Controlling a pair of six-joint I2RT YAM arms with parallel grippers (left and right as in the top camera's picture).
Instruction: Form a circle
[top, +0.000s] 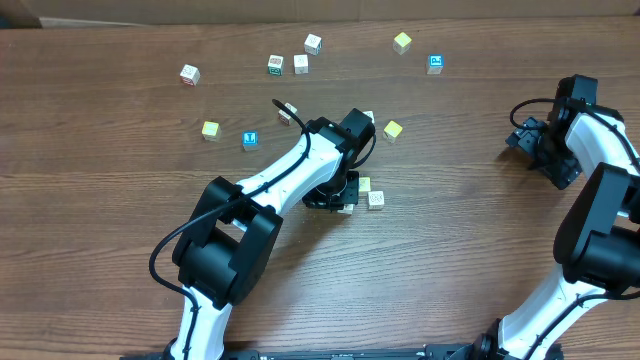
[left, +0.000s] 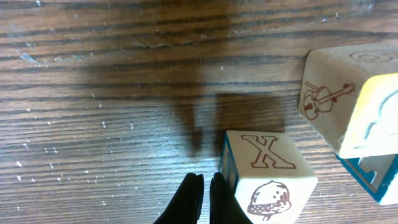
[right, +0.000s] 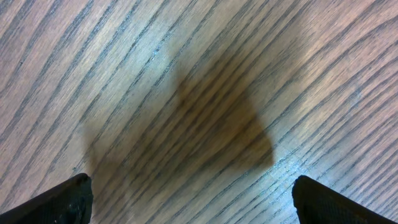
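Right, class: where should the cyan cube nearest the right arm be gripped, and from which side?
Across two opposite side faces, straight down from above: the cyan cube sits flat with bare table all around, so the open right end effector should straddle it.

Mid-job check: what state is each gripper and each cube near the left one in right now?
left gripper: shut, empty, tips beside the X cube.
right gripper: open, empty, over bare table.
X cube: flat on table, close to the violin cube.
violin cube: flat on table, next to white cube.
circle: not closed yet.
loose cubes: scattered, far side.
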